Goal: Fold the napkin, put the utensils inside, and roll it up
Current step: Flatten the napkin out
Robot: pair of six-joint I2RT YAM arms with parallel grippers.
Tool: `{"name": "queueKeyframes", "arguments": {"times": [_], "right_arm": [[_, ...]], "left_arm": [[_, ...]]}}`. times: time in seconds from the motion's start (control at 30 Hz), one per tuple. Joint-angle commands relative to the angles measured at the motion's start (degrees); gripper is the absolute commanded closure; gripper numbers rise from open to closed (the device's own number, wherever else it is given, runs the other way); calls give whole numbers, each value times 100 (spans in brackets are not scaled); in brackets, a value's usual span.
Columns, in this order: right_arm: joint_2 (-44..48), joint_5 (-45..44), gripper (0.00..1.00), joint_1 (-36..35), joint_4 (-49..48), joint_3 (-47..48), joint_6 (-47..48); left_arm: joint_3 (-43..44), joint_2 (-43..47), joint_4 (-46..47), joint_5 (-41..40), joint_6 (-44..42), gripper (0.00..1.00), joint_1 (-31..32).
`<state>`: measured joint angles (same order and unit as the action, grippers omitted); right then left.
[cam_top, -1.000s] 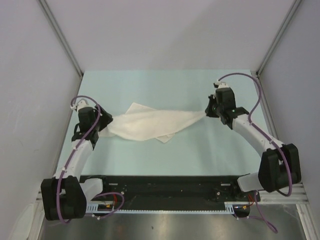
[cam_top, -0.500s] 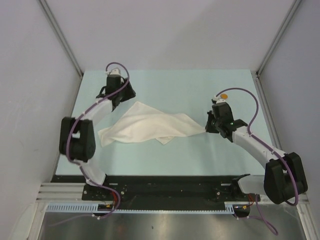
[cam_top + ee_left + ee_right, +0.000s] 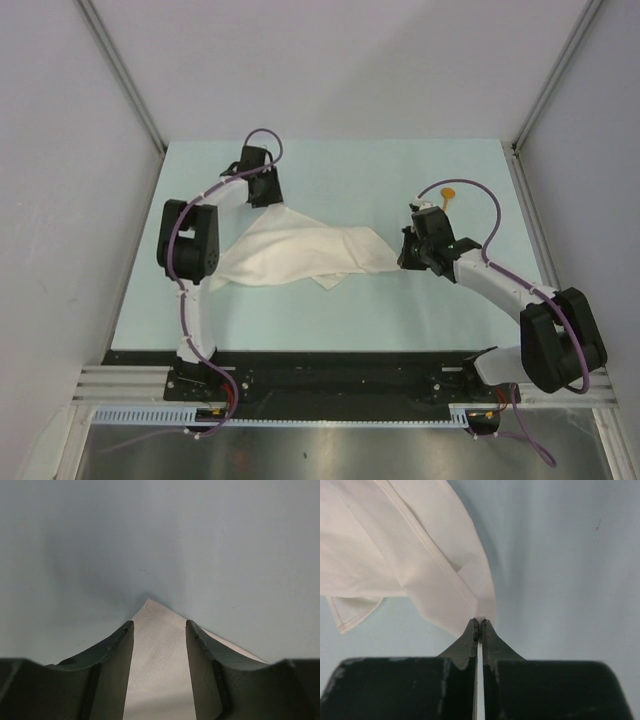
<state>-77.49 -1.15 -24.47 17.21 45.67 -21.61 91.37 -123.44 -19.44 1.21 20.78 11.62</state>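
Observation:
The cream-white napkin (image 3: 300, 252) lies rumpled across the middle of the pale green table. My left gripper (image 3: 270, 200) is open at the napkin's far left corner; in the left wrist view that corner (image 3: 156, 645) lies between the two spread fingers. My right gripper (image 3: 404, 256) is shut on the napkin's right corner; in the right wrist view the cloth (image 3: 415, 555) fans out from the pinched fingertips (image 3: 479, 624). The small orange-brown spoon (image 3: 447, 194) lies on the table just beyond my right arm.
Grey walls close in the table on the left, right and back. The table's (image 3: 340, 170) far half lies beyond the napkin. A black base rail (image 3: 330, 375) runs along the near edge.
My left arm has swung from the napkin's near left end to its far left corner. My right gripper has drawn the right corner slightly leftward and nearer, uncovering the spoon.

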Motion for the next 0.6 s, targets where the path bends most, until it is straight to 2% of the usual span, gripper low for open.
{"name": "queueKeyframes", "arguments": {"times": [0.0, 0.27, 0.37, 0.57], "right_arm": [[-125, 62, 100, -58, -244, 258, -125], [-161, 62, 100, -84, -236, 258, -116], [-205, 62, 100, -76, -210, 249, -107], [-213, 62, 100, -84, -218, 223, -116]], "left_arm": [[389, -198, -226, -104, -214, 50, 86], [417, -269, -307, -1122, -223, 48, 227], [285, -172, -122, -1333, -258, 44, 297], [494, -330, -208, -1458, -363, 44, 306]]}}
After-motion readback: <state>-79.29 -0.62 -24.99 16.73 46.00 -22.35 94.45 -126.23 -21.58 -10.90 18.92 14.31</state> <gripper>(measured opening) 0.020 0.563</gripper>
